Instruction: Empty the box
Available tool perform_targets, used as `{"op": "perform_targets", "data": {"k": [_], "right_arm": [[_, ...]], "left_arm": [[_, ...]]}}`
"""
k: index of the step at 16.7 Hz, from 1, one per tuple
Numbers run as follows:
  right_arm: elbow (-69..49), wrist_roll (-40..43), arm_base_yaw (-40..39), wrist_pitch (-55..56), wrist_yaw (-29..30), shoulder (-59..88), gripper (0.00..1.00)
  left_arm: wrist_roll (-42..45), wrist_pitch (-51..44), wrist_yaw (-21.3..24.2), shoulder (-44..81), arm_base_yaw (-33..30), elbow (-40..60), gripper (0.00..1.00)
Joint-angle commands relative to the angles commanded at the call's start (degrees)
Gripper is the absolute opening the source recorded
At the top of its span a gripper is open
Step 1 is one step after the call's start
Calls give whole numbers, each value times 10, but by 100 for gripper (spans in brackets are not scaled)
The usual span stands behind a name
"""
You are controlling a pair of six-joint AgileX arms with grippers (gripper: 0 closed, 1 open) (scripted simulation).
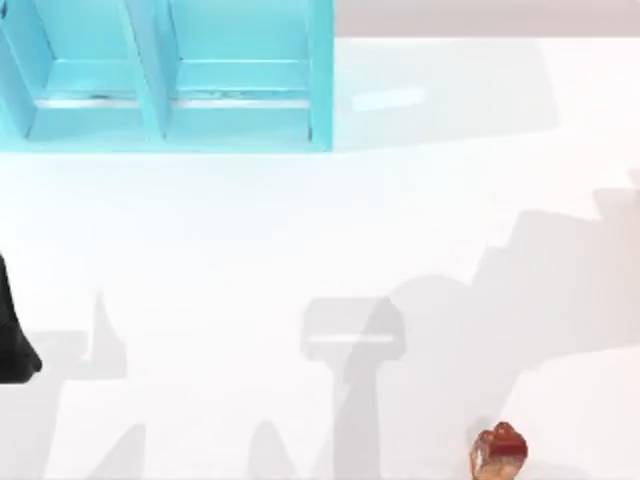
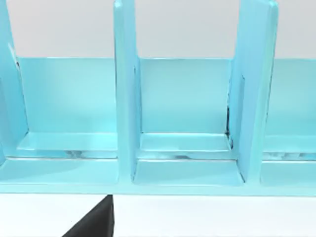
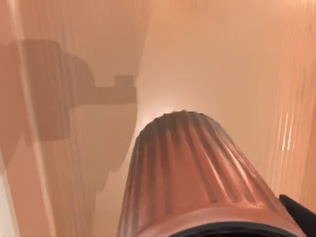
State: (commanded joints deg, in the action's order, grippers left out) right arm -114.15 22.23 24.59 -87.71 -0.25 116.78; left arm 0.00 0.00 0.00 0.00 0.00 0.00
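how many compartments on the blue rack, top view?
2 in view: one at the table's far left, one just right of it, split by a divider. The rack runs off the left edge, so more may be hidden.

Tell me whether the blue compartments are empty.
Empty, as far as visible: the blue divided rack at the top view's upper left shows bare floors in both compartments, and the left wrist view shows bare ones too.
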Motion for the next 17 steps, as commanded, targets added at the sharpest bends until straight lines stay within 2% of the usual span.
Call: {"op": "perform_targets", "data": {"k": [4, 13, 17], "right_arm": [[73, -86, -86, 42, 6, -27, 0], [368, -439, -442, 207, 29, -145, 0], [426, -499, -502, 246, 35, -175, 0]], "left_arm": [[0, 0, 0, 0, 0, 0, 100], [0, 0, 0, 0, 0, 0, 100], [0, 0, 0, 0, 0, 0, 100]]}}
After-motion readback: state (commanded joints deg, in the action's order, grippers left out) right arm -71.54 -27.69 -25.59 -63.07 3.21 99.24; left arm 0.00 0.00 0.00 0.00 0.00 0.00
